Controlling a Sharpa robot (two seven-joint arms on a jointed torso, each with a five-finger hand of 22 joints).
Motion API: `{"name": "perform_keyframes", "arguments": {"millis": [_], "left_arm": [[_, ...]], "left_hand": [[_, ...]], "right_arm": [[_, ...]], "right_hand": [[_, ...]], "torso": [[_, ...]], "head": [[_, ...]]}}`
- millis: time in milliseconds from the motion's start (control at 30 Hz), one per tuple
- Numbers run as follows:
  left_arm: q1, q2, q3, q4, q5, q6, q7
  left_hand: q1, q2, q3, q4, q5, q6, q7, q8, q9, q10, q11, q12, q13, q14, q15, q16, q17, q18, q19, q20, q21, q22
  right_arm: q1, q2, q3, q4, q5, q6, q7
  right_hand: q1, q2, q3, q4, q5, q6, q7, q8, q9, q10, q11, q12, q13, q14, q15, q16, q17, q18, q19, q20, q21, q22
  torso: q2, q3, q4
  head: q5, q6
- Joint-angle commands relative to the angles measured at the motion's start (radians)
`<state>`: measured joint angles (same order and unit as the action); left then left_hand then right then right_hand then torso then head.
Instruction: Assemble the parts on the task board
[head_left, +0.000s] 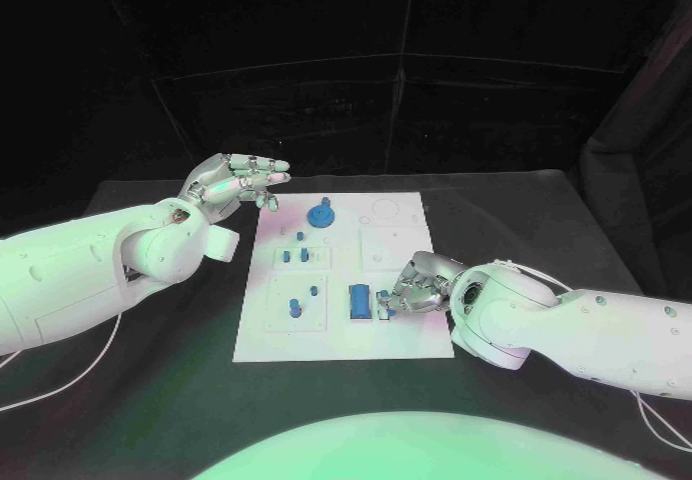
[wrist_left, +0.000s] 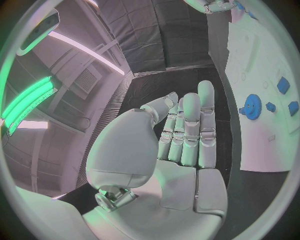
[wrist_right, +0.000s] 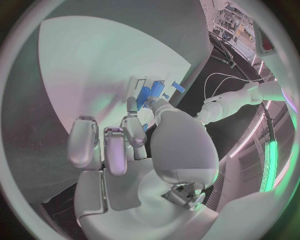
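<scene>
The white task board (head_left: 389, 330) lies mid-table. On it stand a blue gear (head_left: 322, 213), a blue cylinder (head_left: 356, 300) and several small blue parts, among them one (head_left: 296, 308) near the left edge. My right hand (head_left: 418, 283) is above the board's right side, just right of the cylinder. Its thumb and a finger pinch a small blue part (head_left: 385, 301), which appears between the fingertips (wrist_right: 149, 102) in the right wrist view. My left hand (head_left: 231, 182) hovers off the board's far left corner, fingers stretched out, holding nothing. The left wrist view has the gear (wrist_left: 252, 106) beside that hand (wrist_left: 187, 135).
Black table (head_left: 548, 230) surrounds the board on all sides. White cables (head_left: 58, 395) (head_left: 656, 430) run over the table by the left arm and near the right arm.
</scene>
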<state>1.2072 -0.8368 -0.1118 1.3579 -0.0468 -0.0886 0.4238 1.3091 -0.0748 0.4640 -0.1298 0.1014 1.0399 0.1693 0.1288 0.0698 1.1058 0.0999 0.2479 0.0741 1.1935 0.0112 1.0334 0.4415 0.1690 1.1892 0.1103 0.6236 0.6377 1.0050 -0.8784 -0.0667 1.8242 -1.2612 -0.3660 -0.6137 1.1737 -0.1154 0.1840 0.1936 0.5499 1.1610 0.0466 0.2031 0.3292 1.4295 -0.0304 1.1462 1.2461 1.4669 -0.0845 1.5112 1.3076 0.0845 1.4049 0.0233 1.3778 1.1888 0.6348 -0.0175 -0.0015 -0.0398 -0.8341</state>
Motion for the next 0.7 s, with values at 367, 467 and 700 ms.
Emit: {"name": "perform_keyframes", "arguments": {"millis": [367,467,700], "left_arm": [[0.002,0.001,0.001,0.002,0.004,0.014,0.001],[0.002,0.001,0.001,0.002,0.004,0.015,0.001],[0.002,0.001,0.001,0.002,0.004,0.015,0.000]], "left_hand": [[0.008,0.004,-0.007,0.001,-0.004,-0.001,0.005,0.007,-0.002,-0.009,0.001,0.006,-0.001,-0.007,0.002,-0.003,-0.001,0.013,-0.009,-0.001,-0.005,-0.001],[0.008,0.004,-0.007,0.001,-0.004,-0.001,0.005,0.007,-0.002,-0.009,0.001,0.006,-0.001,-0.007,0.002,-0.003,-0.001,0.013,-0.009,-0.001,-0.005,-0.001],[0.008,0.004,-0.007,0.001,-0.004,-0.001,0.005,0.007,-0.002,-0.009,0.001,0.006,-0.001,-0.007,0.002,-0.003,-0.001,0.013,-0.009,-0.001,-0.005,-0.001]], "right_arm": [[0.002,0.029,0.000,-0.019,0.005,0.071,-0.047],[0.002,0.032,0.000,-0.023,-0.005,0.074,-0.053],[0.002,0.034,0.000,-0.030,-0.040,0.058,-0.061]], "right_hand": [[-0.016,0.001,-0.008,0.009,-0.026,0.005,0.000,0.004,0.004,0.008,0.001,-0.007,-0.003,0.080,-0.008,0.003,0.142,-0.008,0.005,-0.005,0.005,0.003],[-0.025,0.004,-0.014,0.015,-0.036,0.005,0.000,0.004,0.007,0.008,0.001,-0.010,-0.005,0.080,-0.008,0.003,0.141,-0.008,0.006,-0.006,0.005,0.003],[-0.048,0.005,-0.039,0.028,-0.061,0.005,0.002,0.003,0.012,0.009,0.003,-0.014,-0.007,0.079,-0.007,0.002,0.139,-0.008,0.006,-0.005,0.004,0.003]], "torso": [[0.000,-0.0001,-0.0011],[0.000,0.0005,-0.0014],[-0.001,0.0003,-0.0009]], "head": [[0.002,-0.003],[0.002,-0.003],[0.000,-0.002]]}}
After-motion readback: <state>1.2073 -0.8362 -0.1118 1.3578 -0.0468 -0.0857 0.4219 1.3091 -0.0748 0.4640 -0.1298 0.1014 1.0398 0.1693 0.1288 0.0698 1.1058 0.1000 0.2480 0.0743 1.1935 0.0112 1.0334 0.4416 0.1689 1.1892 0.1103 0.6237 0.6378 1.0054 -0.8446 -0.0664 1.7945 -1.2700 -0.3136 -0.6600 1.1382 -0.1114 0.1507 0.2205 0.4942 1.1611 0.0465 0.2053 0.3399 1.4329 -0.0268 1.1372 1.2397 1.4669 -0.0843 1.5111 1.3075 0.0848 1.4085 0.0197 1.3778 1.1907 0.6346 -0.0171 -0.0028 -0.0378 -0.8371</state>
